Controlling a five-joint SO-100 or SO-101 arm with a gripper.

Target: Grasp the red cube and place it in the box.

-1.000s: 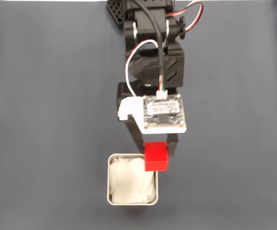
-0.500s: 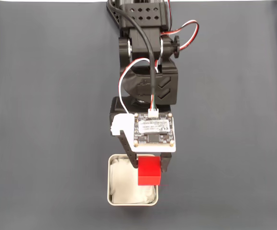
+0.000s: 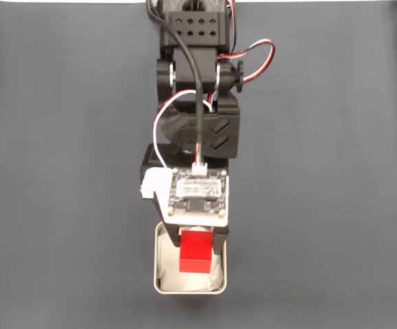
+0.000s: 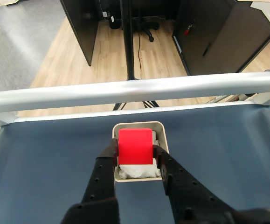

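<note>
- From my remote seat, the fixed view shows the black arm (image 3: 197, 103) reaching down the middle of the picture from the top edge, with red, white and black wires looping beside its upper joints.
- A small circuit board (image 3: 198, 195) on a white mount sits on top of the wrist, facing the camera.
- I see the gripper (image 4: 135, 151) closed on the red cube (image 4: 135, 146): in the wrist view its two black fingers press against the cube's left and right faces.
- The cube (image 3: 195, 252) is directly over the box (image 3: 158, 260) in the fixed view, lying inside the outline of the rim, slightly towards the right-hand side.
- In the wrist view the cube covers most of the box's (image 4: 162, 128) opening; the pale rim shows around it at the top and sides, and white crumpled paper (image 4: 137, 171) shows below it.
- I cannot tell whether the cube touches the paper or hangs just above it.
- The box stands on a dark blue-grey mat (image 3: 61, 171) that covers the table.
- In the wrist view a silver rail (image 4: 55, 93) runs across beyond the mat, with a wooden floor (image 4: 107, 51) and dark furniture behind it.
</note>
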